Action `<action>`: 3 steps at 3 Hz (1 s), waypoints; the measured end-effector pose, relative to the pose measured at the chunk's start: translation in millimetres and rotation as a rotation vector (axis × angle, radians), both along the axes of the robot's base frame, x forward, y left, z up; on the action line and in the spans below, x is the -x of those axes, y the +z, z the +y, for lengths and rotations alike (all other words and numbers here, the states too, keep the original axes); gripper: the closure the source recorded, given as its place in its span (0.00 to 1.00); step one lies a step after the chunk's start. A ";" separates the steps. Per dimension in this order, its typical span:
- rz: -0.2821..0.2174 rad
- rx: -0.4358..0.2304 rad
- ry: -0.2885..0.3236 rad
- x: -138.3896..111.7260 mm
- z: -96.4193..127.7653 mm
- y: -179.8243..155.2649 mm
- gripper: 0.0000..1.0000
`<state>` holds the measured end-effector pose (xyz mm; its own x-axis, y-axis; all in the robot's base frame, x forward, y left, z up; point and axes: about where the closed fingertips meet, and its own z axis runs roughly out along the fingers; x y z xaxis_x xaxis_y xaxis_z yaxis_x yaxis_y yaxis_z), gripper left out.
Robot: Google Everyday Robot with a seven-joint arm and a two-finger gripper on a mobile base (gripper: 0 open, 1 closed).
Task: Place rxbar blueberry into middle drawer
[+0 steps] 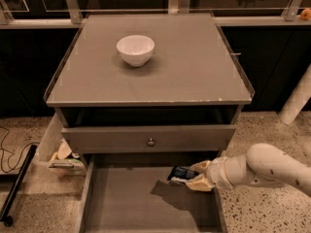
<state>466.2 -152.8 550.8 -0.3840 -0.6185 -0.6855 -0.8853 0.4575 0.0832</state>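
The rxbar blueberry, a small flat bar in a dark blue wrapper with light patches, is held in my gripper. The gripper is shut on its right end and reaches in from the right on a white arm. The bar hangs a little above the floor of the open middle drawer, near its back right corner, and casts a shadow on the grey floor below it.
A white bowl stands on the cabinet top. The upper drawer front with a round metal knob is closed just behind the bar. A bin with clutter and a black cable lie on the floor at the left.
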 end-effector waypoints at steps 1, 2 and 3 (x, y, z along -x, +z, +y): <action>0.000 0.000 0.000 0.0 0.2 -0.2 1.00; 0.014 -0.017 0.014 -4.3 19.2 -25.7 1.00; 0.016 -0.058 0.032 -18.5 55.5 -75.0 1.00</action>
<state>484.7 -97.3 475.8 -0.3760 -0.5901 -0.7144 -0.8978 0.4227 0.1234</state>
